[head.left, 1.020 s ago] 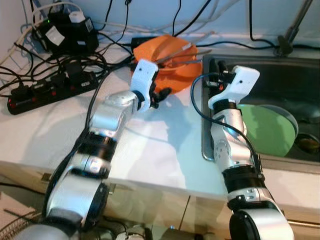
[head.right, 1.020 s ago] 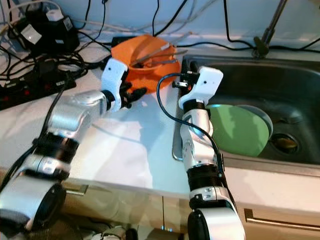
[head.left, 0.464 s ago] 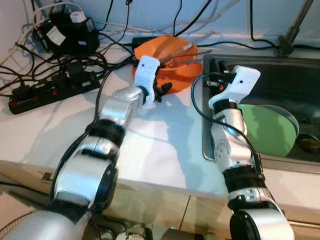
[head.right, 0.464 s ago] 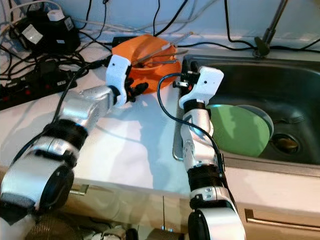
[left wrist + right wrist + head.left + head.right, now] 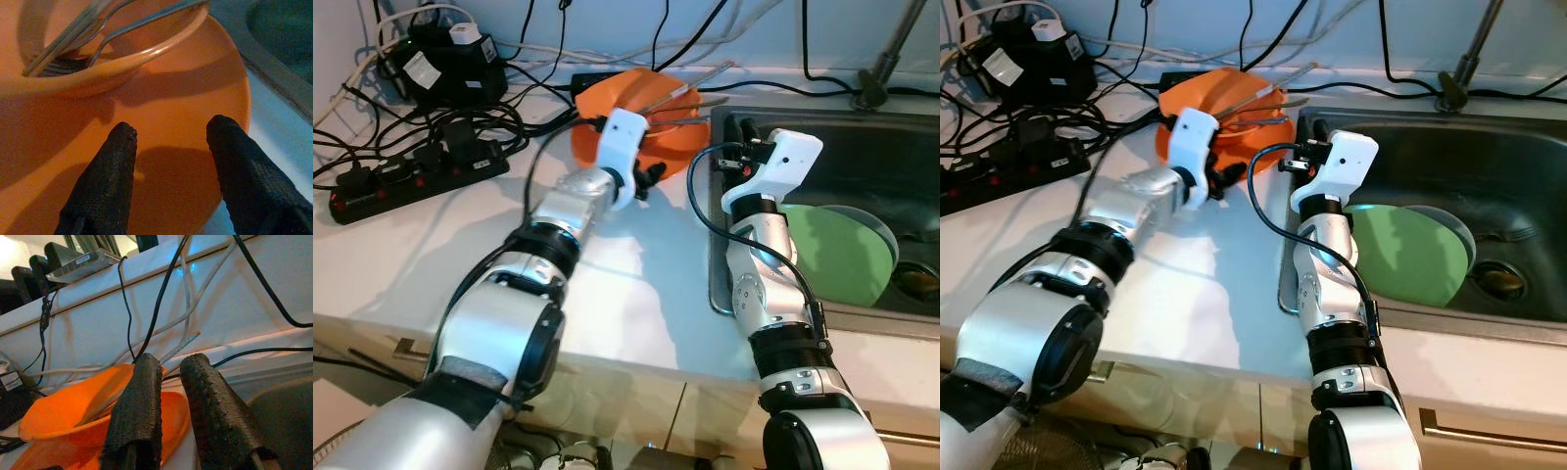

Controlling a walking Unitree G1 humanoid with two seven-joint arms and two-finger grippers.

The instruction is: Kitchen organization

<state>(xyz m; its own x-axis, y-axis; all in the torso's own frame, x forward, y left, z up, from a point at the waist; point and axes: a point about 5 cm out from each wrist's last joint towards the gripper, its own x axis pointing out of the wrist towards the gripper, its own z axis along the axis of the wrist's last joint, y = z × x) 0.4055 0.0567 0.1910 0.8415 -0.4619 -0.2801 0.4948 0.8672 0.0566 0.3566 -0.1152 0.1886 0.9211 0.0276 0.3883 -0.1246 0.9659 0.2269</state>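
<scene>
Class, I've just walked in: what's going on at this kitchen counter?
The robot's left tool is open over the orange plate on the white counter. On the plate sits an orange bowl holding a fork and chopsticks. The right tool hangs at the sink's edge, holding nothing. A green plate lies in the sink. Nothing is gripped yet.
</scene>
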